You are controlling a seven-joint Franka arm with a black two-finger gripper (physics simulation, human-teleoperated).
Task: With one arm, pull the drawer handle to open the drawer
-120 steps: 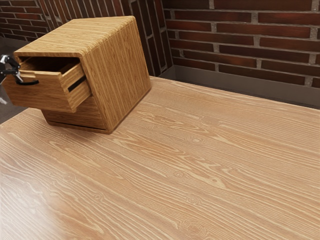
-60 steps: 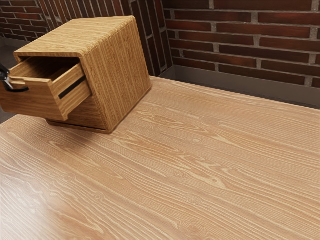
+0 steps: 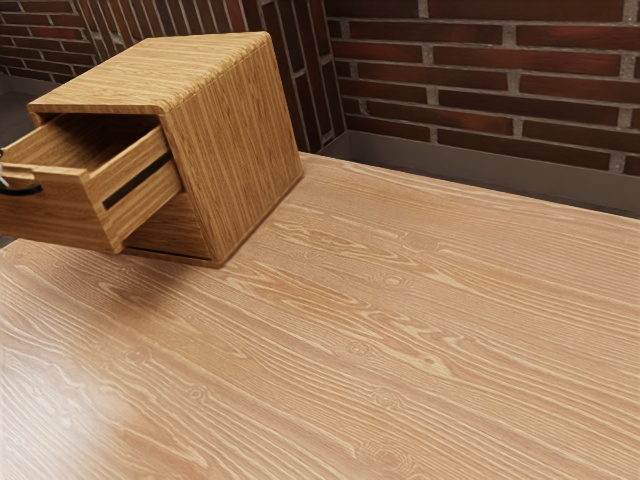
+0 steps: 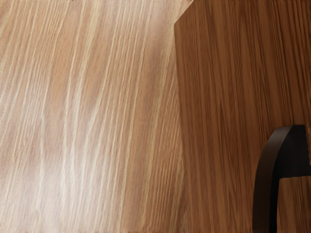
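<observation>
the light wooden drawer (image 3: 75,195) is standing well out of the wooden box cabinet (image 3: 215,130) on the desk (image 3: 400,330), its curved black handle (image 4: 265,194) just under my hand. i cannot tell how my jaws are standing; i am aiming for a straight, level pull along the runners.

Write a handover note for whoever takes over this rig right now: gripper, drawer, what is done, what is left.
Gripper: whether it is open or shut cannot be told from these pictures; the wrist view looks closely at the black handle.
Things: the wooden cabinet stands on the table near the brick wall. Its drawer sticks well out toward the exterior view's left.
Done: the drawer is open.
Left: probably only a little more pull if full travel is wanted, then back the arm away.
</observation>
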